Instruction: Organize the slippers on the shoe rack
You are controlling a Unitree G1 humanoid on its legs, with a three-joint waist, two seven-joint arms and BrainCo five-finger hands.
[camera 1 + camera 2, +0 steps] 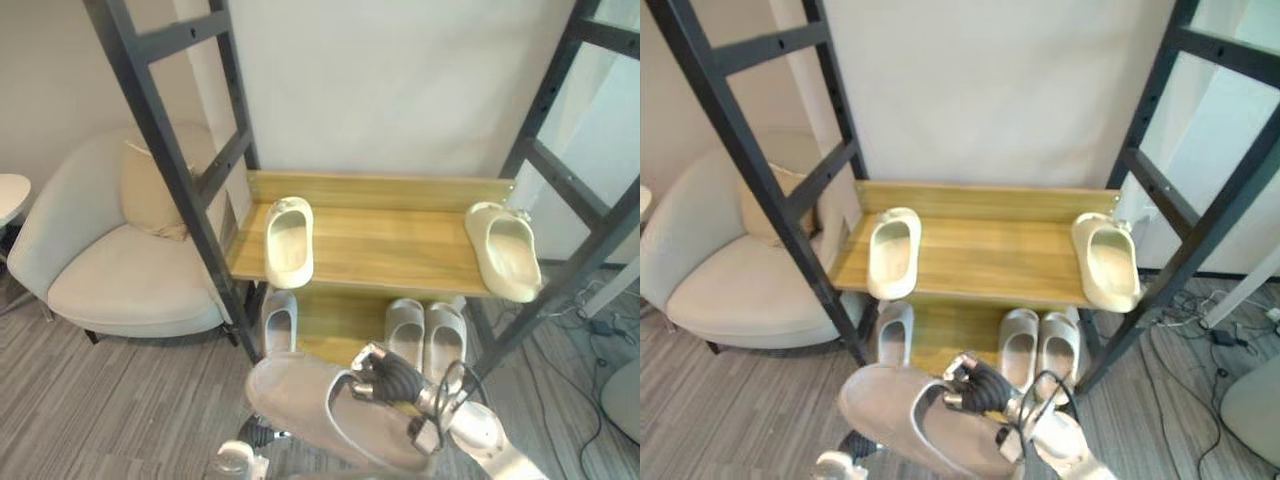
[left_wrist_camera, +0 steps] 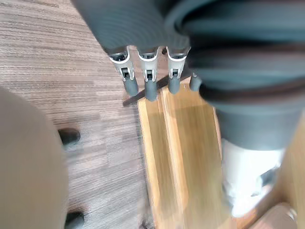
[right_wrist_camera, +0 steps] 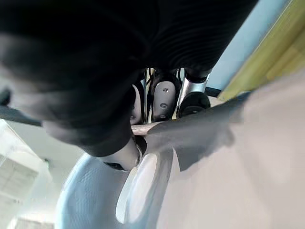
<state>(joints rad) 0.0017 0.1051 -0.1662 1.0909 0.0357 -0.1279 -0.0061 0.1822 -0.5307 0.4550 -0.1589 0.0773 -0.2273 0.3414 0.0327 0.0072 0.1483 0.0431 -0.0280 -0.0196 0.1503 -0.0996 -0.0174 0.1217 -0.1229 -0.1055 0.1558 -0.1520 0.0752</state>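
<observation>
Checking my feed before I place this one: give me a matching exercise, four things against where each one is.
Things:
1 left cream slipper
2 nearest slipper
3 grey pair
4 armchair

Places:
a on lower shelf
b held by right hand
c left of rack
d on upper shelf

Pairs: 1-d, 2-b, 3-a, 4-c.

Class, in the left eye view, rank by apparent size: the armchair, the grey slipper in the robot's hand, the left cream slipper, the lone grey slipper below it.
1. armchair
2. held grey slipper, enlarged by nearness to the camera
3. left cream slipper
4. lone grey slipper, partly hidden by the shelf
</observation>
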